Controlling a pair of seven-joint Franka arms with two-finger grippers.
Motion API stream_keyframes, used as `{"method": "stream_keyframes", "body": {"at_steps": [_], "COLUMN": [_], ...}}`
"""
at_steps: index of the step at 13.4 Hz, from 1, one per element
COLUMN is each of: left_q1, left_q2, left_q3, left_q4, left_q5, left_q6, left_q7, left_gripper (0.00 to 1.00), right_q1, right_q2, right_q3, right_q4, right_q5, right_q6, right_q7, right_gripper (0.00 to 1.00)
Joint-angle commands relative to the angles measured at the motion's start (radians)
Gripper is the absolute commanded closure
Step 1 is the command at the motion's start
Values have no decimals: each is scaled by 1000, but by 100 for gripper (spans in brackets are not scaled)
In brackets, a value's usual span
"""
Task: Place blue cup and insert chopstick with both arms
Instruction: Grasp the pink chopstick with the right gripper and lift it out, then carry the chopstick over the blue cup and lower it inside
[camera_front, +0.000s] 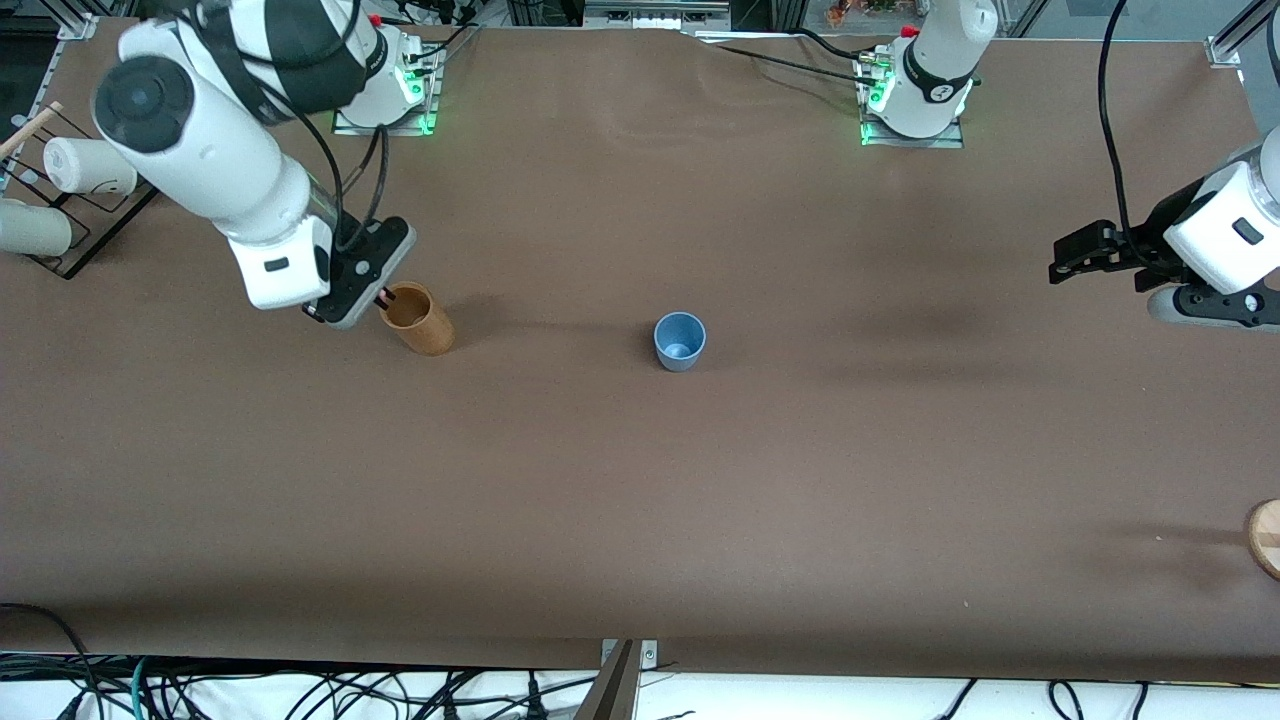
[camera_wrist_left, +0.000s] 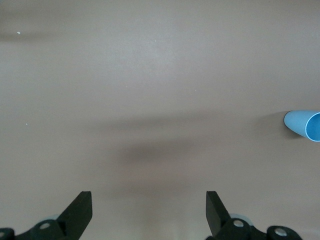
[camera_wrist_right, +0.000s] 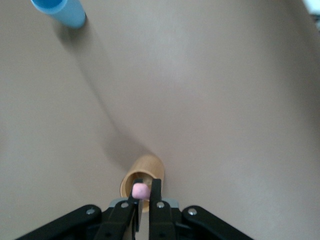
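The blue cup (camera_front: 680, 341) stands upright mid-table; it also shows in the left wrist view (camera_wrist_left: 304, 125) and in the right wrist view (camera_wrist_right: 59, 9). My right gripper (camera_front: 383, 297) is shut on the chopstick (camera_wrist_right: 140, 190), whose pink end shows between the fingers, right over the mouth of the tan-brown holder (camera_front: 420, 319). The holder also shows in the right wrist view (camera_wrist_right: 150, 169). My left gripper (camera_front: 1062, 262) is open and empty, held above the table at the left arm's end, well away from the blue cup. In the left wrist view its fingers (camera_wrist_left: 78, 210) spread wide over bare table.
A black rack (camera_front: 85, 225) with pale cylinders stands at the right arm's end of the table. A round wooden object (camera_front: 1266, 538) lies at the table's edge at the left arm's end, nearer the front camera.
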Motion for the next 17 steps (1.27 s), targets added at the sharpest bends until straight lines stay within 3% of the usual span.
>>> {"method": "stream_keyframes", "body": {"at_steps": [1,6,10,15,17], "left_q1": [-3,-6,-9,-9,-9], "left_q2": [-4,-4,-4,-4,-4], "left_q3": [1,-1,-2,-2,-2], "left_q4": [4,3,3,3,3], "left_q5": [2,2,2,2,2], "left_q6": [-1,-1,-1,-2,-13], "left_q7": [19,20,20,20,20], "left_gripper": [0,0,0,0,0], "right_q1": [24,153,306,396,420], "right_q2": [37,241,303,363,377], "right_q3": [22,23,19,16,16], "right_q4": [100,260,265,246,229], "right_q5": [80,162,148,-72,-106], "right_q6": [-19,159,369,469,472], "right_q7": [95,460,752,896,934], "right_gripper": [100,100,100,100,100]}}
